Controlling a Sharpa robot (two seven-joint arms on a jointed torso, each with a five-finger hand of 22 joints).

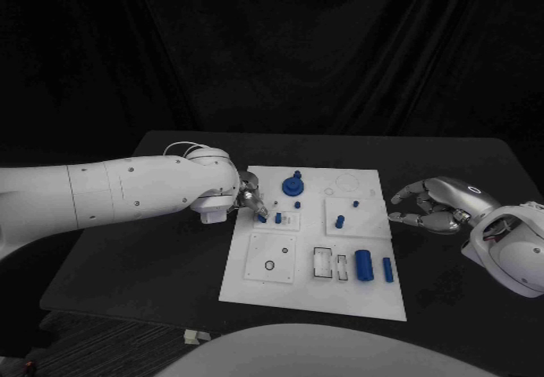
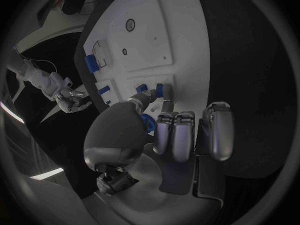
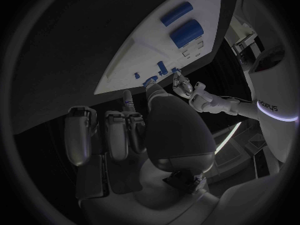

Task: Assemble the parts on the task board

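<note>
Fingers of the left hand [image 1: 251, 201] reach over the left edge of the task board [image 1: 315, 298], their tips down among two small blue parts [image 1: 270, 218] near the board's left side. From the left wrist view a fingertip seems to touch or pinch one small blue piece [image 2: 159, 90], but the palm hides the contact, so I cannot tell whether it truly holds it. The right hand [image 1: 433, 206] hovers just off the board's right edge above the black desk [image 1: 136, 259]; its fingers are curled inward with nothing visible between them.

On the board, a round blue knob [image 1: 294, 186] stands at the far middle, a large blue cylinder [image 1: 364, 265] and a slimmer blue peg [image 1: 387, 269] lie at the near right, and a tiny blue piece [image 1: 354, 204] sits on the raised right panel. A black ring [image 1: 269, 265] lies on the near left panel. Small markings and sockets on the board are too faint to make out.
</note>
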